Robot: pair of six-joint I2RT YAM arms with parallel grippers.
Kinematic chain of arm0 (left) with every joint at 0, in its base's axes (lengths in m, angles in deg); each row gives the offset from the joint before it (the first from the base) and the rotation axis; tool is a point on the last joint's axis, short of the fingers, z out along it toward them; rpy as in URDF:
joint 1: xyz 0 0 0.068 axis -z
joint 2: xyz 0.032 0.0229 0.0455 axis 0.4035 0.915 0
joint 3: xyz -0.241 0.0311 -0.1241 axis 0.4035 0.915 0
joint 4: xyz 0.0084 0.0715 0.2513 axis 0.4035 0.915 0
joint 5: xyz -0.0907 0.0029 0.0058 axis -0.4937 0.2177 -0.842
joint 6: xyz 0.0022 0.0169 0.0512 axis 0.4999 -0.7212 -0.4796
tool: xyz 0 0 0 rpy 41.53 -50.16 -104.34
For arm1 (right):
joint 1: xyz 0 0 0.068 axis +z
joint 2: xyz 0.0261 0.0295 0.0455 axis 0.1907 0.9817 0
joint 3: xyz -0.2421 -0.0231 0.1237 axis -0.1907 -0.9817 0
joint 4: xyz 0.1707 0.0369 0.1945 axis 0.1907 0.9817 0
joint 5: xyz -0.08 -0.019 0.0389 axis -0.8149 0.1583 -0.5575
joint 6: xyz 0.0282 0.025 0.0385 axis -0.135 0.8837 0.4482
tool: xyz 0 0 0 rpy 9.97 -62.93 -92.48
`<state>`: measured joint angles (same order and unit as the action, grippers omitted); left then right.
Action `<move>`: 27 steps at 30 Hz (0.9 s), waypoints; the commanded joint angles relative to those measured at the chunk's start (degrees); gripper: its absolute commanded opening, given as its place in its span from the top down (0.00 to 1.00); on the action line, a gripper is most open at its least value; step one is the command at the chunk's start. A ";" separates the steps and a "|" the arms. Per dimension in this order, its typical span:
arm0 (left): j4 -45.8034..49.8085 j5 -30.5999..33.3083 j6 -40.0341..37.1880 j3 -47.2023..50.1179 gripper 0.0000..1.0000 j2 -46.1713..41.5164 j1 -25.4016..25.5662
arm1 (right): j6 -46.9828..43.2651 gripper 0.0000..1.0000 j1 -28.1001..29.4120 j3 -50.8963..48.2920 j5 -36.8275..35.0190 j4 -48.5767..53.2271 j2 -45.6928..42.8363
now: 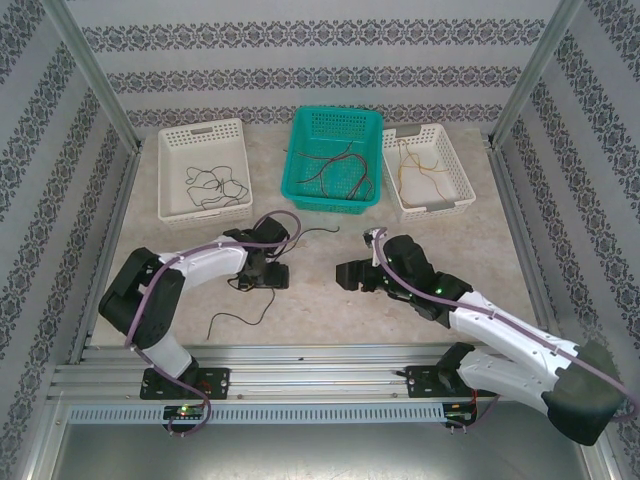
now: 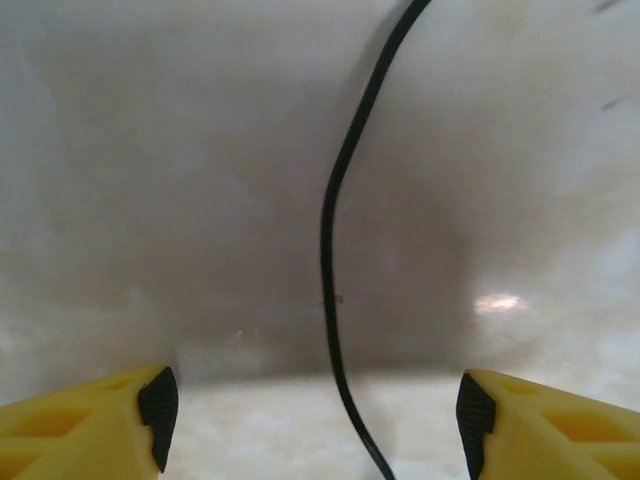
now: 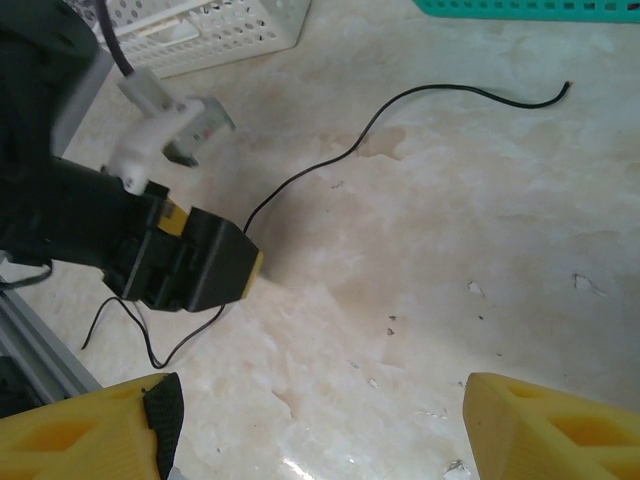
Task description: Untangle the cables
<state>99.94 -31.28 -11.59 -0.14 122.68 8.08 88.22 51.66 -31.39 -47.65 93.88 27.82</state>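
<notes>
The left gripper (image 2: 315, 425) hangs low over the pale marbled tabletop (image 2: 150, 250). Its yellow fingers with black pads are spread wide, and a thin black cable (image 2: 328, 250) lies loose on the surface between them, not pinched. The right gripper (image 3: 318, 430) is also spread wide and holds nothing, facing the left one. Along the far edge, a white slotted plastic basket (image 1: 205, 211) holds black cables (image 1: 212, 185), a teal plastic basket (image 1: 330, 200) holds red cables (image 1: 335, 165), and a second white basket (image 1: 438, 208) holds yellow-tan cables (image 1: 420, 170).
</notes>
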 commanded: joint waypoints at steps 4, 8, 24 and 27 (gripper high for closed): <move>-4.27 -1.06 2.14 0.97 0.43 3.32 0.38 | 0.44 0.26 0.24 0.32 -1.23 0.81 -1.91; -4.95 -0.94 2.05 1.14 0.63 4.25 0.40 | 0.51 0.26 0.11 -0.02 -1.34 0.99 -2.92; -2.56 -0.67 0.58 0.14 1.00 -1.53 0.38 | 0.97 0.26 -0.21 -0.95 -1.50 1.76 -5.10; 2.62 0.55 -0.71 -3.64 1.00 -8.47 0.42 | 0.95 0.26 -0.27 -1.13 -1.75 1.84 -5.58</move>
<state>99.96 -30.12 -10.50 -0.25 120.72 8.10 88.24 51.61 -31.74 -47.98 95.15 23.19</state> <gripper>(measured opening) 0.045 0.737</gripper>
